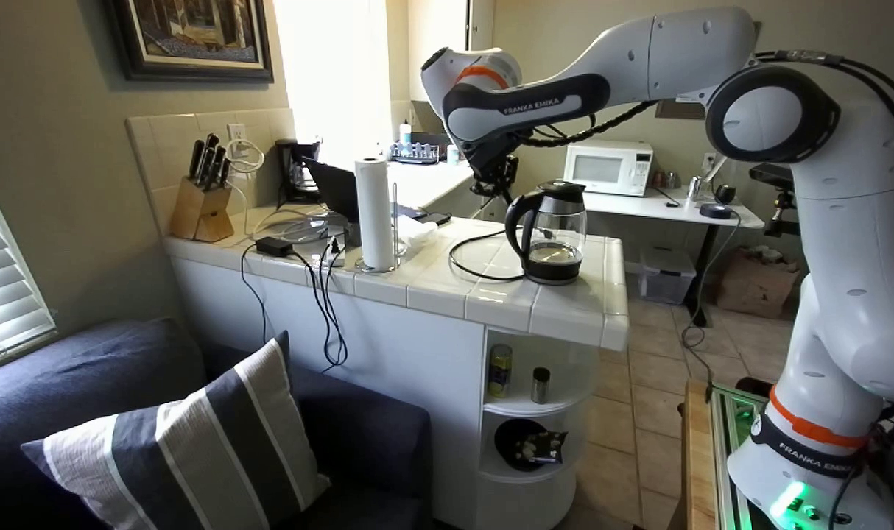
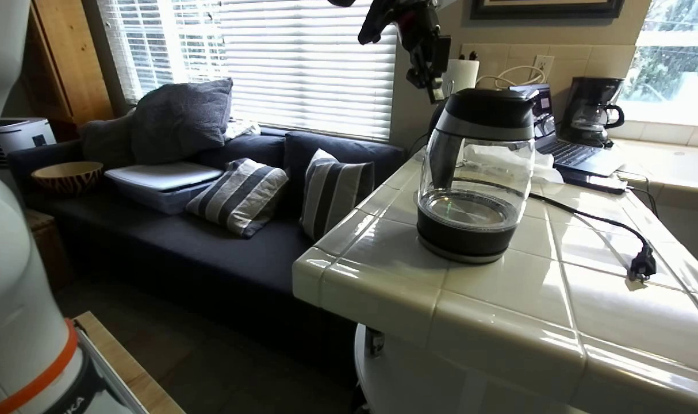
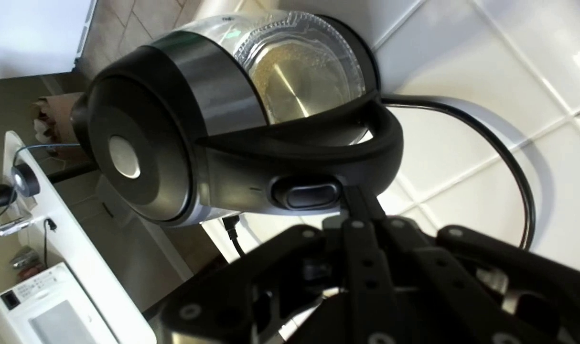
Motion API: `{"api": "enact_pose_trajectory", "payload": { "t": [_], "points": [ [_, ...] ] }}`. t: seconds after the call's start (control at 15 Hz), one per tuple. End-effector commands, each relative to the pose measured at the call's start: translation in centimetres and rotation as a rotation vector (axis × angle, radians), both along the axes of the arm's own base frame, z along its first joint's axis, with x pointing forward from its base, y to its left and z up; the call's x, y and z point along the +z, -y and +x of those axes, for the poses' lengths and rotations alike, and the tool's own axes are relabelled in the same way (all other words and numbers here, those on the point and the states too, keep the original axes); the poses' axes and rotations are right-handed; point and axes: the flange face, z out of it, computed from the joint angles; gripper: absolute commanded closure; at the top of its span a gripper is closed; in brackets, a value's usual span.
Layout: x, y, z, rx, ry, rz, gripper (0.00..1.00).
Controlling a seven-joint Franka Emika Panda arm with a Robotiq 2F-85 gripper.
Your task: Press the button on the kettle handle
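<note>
Curving black kettle handle (image 3: 290, 162) (oval button (image 3: 313, 196), perhaps grey).

In an exterior view the kettle (image 1: 560, 228) stands on the counter (image 1: 432, 281), its kettle handle (image 1: 514, 224) at nine o'clock. Farther out at nine stand the paper-towel roll (image 1: 375, 215), then the knife block (image 1: 202, 212). Behind, at one, the microwave (image 1: 607, 168) sits on a table (image 1: 662, 208); at eight a pillow (image 1: 196, 449) rests on the sofa (image 1: 86, 383). In the wrist view the tips of the gripper (image 3: 357, 195) lie at three o'clock from the button (image 3: 312, 196); whether they touch is hard to tell.
</note>
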Motion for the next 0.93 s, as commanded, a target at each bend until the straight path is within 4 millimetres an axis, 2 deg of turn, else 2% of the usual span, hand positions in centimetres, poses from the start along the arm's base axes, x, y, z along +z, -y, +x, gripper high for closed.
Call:
{"api": "enact_pose_trajectory", "payload": {
  "t": [0.0,0.07,0.13,0.2,0.53,0.87],
  "points": [
    [3.5,-0.6,-2.1,-0.044,-0.002,0.081,1.0],
    [4.3,-0.4,-3.2,-0.044,-0.037,0.109,1.0],
    [5.1,-0.2,-4.2,-0.034,-0.057,0.117,0.74],
    [5.8,0.1,-5.3,-0.021,-0.069,0.136,0.73],
    [9.7,3.1,-11.0,0.115,0.019,0.289,0.38],
    [11.4,6.9,-17.7,0.193,0.173,0.47,0.01]
  ]
}}
